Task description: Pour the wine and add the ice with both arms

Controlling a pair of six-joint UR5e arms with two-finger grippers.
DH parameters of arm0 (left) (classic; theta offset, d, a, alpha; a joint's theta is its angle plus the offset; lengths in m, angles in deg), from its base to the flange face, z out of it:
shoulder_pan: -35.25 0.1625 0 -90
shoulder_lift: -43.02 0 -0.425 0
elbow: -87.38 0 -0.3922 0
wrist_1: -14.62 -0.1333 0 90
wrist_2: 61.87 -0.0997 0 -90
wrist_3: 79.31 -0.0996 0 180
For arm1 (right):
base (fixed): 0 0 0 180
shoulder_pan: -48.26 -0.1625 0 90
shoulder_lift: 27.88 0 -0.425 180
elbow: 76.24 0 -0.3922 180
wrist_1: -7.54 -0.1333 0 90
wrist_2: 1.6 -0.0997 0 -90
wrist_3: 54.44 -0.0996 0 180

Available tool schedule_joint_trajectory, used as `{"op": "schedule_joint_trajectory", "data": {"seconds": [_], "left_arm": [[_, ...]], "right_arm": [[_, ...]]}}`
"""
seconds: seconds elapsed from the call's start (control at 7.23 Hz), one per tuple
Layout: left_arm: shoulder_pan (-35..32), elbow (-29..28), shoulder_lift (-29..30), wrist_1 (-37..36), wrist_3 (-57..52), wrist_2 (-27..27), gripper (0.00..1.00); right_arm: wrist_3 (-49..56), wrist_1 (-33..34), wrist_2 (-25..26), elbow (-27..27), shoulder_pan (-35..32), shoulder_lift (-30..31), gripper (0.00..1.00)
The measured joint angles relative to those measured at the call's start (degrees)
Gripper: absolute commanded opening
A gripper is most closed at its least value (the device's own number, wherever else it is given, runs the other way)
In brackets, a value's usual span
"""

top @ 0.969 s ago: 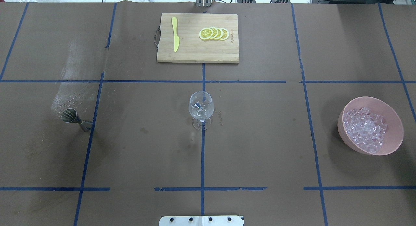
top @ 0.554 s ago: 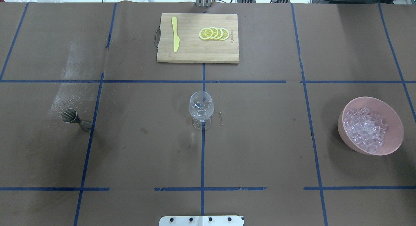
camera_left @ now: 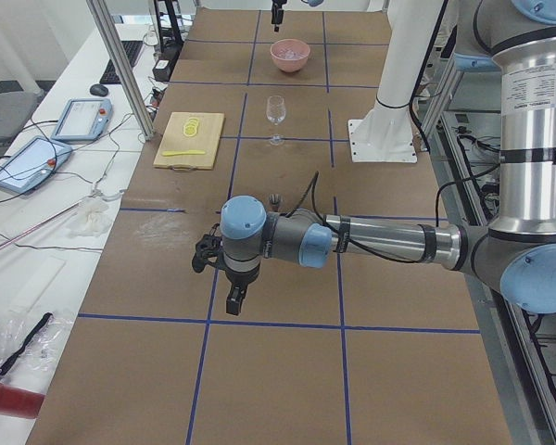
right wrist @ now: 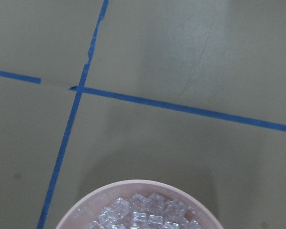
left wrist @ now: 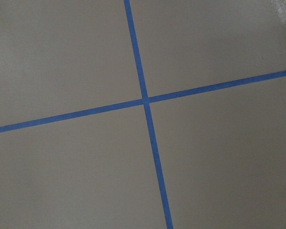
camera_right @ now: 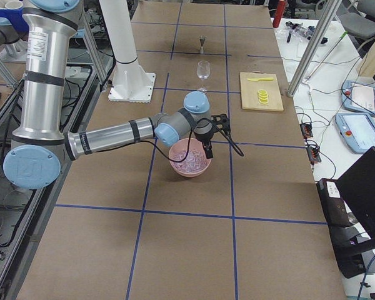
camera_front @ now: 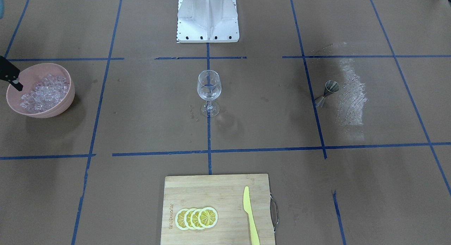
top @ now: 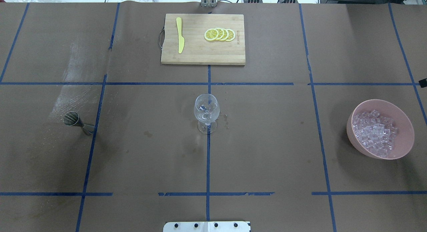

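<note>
The ice (top: 375, 134) lies heaped in a pink bowl (top: 405, 125) at the table's right. A clear stemmed wine glass (top: 206, 112) stands upright at the middle. No wine shows in any view. My right gripper (camera_right: 206, 150) hangs over the bowl's outer rim; one black finger (camera_front: 14, 83) shows at the front-facing view's left edge, and I cannot tell whether the gripper is open or shut. In the right wrist view the ice (right wrist: 143, 215) lies at the bottom edge. My left gripper (camera_left: 233, 298) hangs high over bare paper, far from the glass; its state cannot be told.
A metal jigger (top: 75, 120) stands on the table's left. At the far middle lies a wooden cutting board (top: 202, 53) with a yellow knife (top: 180, 35) and lemon slices (top: 219, 34). Blue tape lines cross the brown paper. The white pedestal base (camera_front: 208, 19) is bolted near the robot.
A small black part of my right gripper has come into the overhead view at its right edge, above the bowl. The glass, jigger, bowl and board have not moved.
</note>
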Motion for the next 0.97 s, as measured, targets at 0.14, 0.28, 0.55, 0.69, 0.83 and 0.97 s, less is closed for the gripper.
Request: {"op": "schedule_joint_trajectory", "data": {"seconds": [0.14,0.28,0.55,0.69,0.83,0.97], "left_arm": [[0.0,0.0,0.1,0.0,0.0,0.0,1.00],[0.0,0.1,0.2,0.1,0.0,0.0,1.00],[0.0,0.4,0.3,0.1,0.1,0.0,1.00],[0.0,0.5,0.4,0.1,0.1,0.0,1.00],[0.0,0.5,0.4,0.1,0.1,0.0,1.00],[0.0,0.5,0.5,0.1,0.1,0.0,1.00]], "right_arm": [[-3.1,-3.2,2.5,0.1,3.7,1.6,0.88],[-4.3,-4.5,4.6,0.1,6.7,3.0,0.86],[-4.9,-5.1,6.9,-0.1,10.4,4.7,0.81],[-4.9,-5.2,7.3,-0.3,11.4,5.1,0.76],[-4.9,-5.2,7.8,-0.6,12.0,5.3,0.71],[-4.9,-5.2,8.4,-0.9,12.6,5.3,0.69]]}}
